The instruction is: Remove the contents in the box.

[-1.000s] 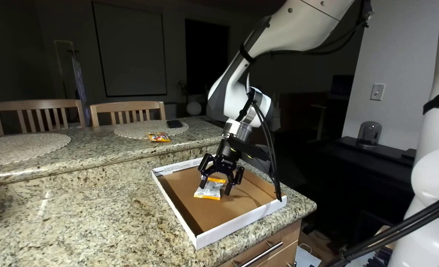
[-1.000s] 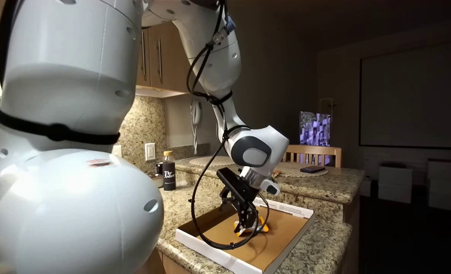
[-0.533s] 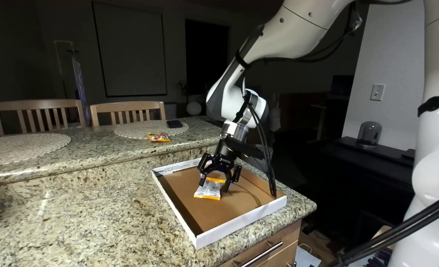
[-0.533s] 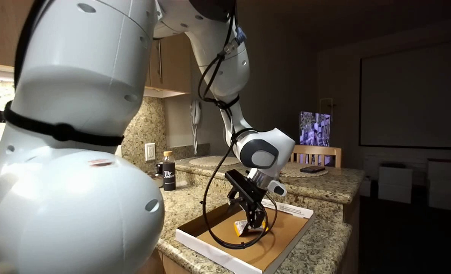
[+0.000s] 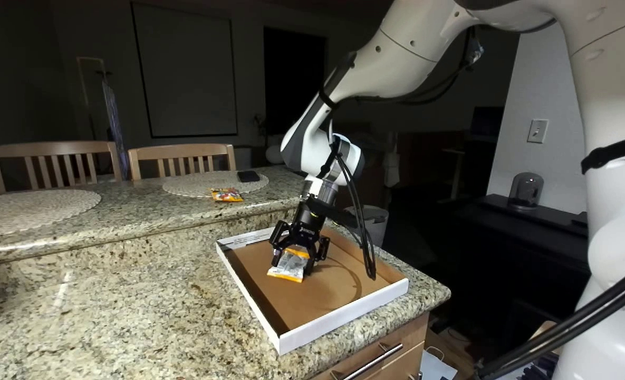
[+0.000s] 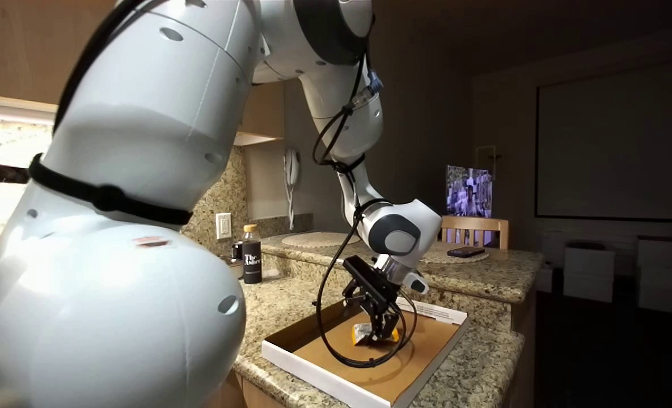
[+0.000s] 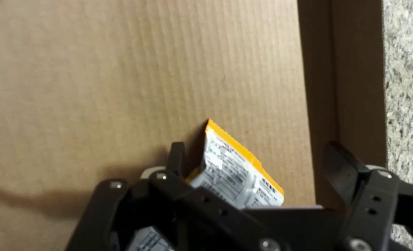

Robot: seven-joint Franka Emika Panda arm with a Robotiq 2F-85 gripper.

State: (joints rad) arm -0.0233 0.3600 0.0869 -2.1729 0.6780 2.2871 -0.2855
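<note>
Speckled granite table, built on two levels

On the lower level, a shallow, white-walled cardboard box is set down flat near the corner, beside the raised level. Well apart from it, in an exterior view, a dark-sleeved bottle is stood upright. The raised level is laid with a round woven placemat and, apart from that, a second placemat, at whose rim an orange snack packet is placed, partly over the granite.
</note>
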